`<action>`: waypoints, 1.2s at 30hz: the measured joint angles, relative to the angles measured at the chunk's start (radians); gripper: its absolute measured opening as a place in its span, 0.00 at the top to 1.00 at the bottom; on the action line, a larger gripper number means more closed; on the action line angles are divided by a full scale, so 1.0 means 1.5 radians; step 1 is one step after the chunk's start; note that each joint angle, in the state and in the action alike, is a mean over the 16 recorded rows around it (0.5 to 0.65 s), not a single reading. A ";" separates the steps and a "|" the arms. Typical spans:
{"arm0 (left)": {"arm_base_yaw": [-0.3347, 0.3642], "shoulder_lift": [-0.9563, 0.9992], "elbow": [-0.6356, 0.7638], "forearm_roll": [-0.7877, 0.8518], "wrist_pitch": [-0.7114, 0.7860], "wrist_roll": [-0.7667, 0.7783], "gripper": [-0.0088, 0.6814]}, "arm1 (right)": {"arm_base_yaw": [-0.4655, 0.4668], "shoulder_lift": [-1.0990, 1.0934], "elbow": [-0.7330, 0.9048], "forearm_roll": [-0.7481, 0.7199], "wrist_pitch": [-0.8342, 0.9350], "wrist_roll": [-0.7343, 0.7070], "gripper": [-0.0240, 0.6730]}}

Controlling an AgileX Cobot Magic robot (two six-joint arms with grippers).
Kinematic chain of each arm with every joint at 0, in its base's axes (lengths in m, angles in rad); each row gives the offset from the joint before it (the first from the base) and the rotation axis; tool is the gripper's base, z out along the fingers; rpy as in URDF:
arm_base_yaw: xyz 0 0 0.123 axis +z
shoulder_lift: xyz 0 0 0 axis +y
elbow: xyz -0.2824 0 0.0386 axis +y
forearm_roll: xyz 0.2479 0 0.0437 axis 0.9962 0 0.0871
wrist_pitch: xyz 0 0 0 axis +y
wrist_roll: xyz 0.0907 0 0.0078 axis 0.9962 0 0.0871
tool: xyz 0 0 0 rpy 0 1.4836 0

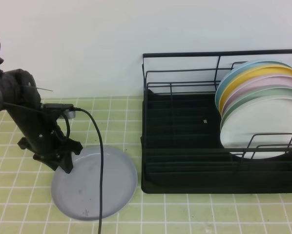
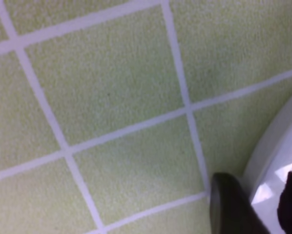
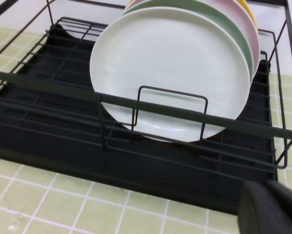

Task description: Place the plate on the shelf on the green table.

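One shelf [image 1: 185, 146] on the counter [image 1: 195, 214], a black wire rack with tray base. Six plates total. Five stand on edge inside the shelf, bunched at its right end: one white plate [image 1: 258, 129] at the front, then one mint-green plate [image 1: 263, 95], one pink plate [image 1: 268, 83], one yellow plate [image 1: 256, 74], one light blue plate [image 1: 234, 73] at the back. One grey-blue plate [image 1: 107, 183] lies flat on the counter, left of the shelf. One robot arm [image 1: 31, 117] in the high view, left of the shelf, over the flat plate's left rim. One black cable [image 1: 101, 170] running across that plate.
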 joint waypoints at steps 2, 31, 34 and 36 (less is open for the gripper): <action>0.000 0.000 0.000 0.000 0.000 0.000 0.75 | 0.000 0.000 0.000 0.000 0.000 0.000 0.97; 0.001 -0.031 -0.148 0.085 0.111 -0.006 0.98 | 0.000 0.000 0.000 0.018 -0.042 0.000 0.97; 0.001 -0.030 -0.152 0.069 0.111 -0.005 0.94 | 0.000 0.000 0.000 0.020 -0.042 0.000 0.97; 0.001 -0.025 -0.153 0.055 0.112 -0.002 0.89 | 0.000 0.000 0.000 0.022 -0.042 0.000 0.97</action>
